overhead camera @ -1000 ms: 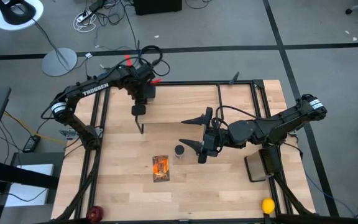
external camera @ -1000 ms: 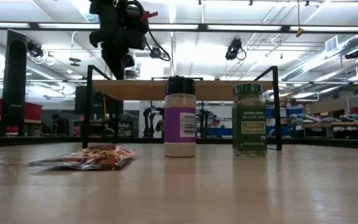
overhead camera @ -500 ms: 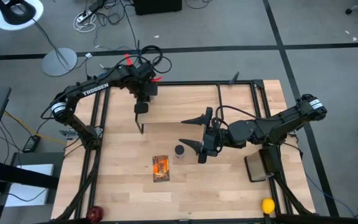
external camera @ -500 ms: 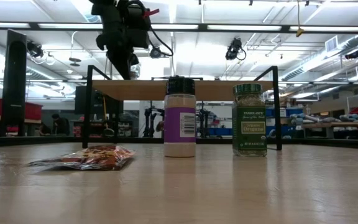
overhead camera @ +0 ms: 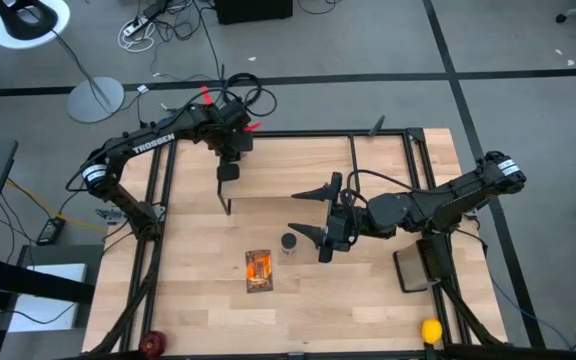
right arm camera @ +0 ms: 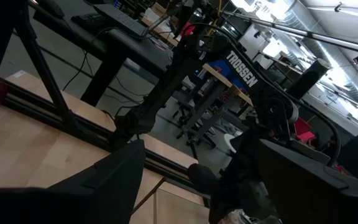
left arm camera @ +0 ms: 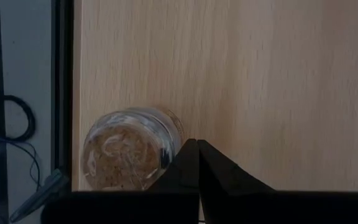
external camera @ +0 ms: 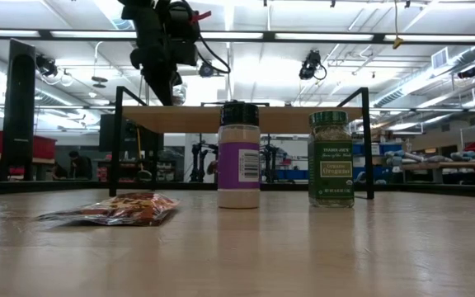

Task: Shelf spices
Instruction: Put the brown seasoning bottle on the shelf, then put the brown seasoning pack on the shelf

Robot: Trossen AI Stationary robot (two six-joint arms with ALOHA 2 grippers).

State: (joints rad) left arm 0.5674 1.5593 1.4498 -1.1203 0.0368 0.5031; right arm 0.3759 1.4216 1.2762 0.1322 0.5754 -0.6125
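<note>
My left gripper (external camera: 160, 81) is shut and hovers above the left end of the shelf (external camera: 303, 118). In its wrist view, a tiny jar with a pale brown top (left arm camera: 129, 158) stands on the light board (left arm camera: 260, 93) just beside the shut fingertips (left arm camera: 197, 149). My right gripper (overhead camera: 315, 213) hangs wide open over the table's middle. The purple-labelled, dark-lidded jar (external camera: 238, 154) and the green-lidded jar (external camera: 331, 158) stand upright on the table in front of the shelf. The brown-orange packet (external camera: 114, 209) lies flat on the table, to the left of the jars in the low view.
A yellow ball (overhead camera: 430, 330) lies at the table's near right corner and a dark red object (overhead camera: 154, 343) at the near left corner. Black frame rails (overhead camera: 158, 200) run along the table's edges. Bare wood lies between the packet (overhead camera: 258, 270) and the near edge.
My left gripper has shifted a little sideways above the shelf's left end. The right arm, both jars on the table and the packet have kept still.
</note>
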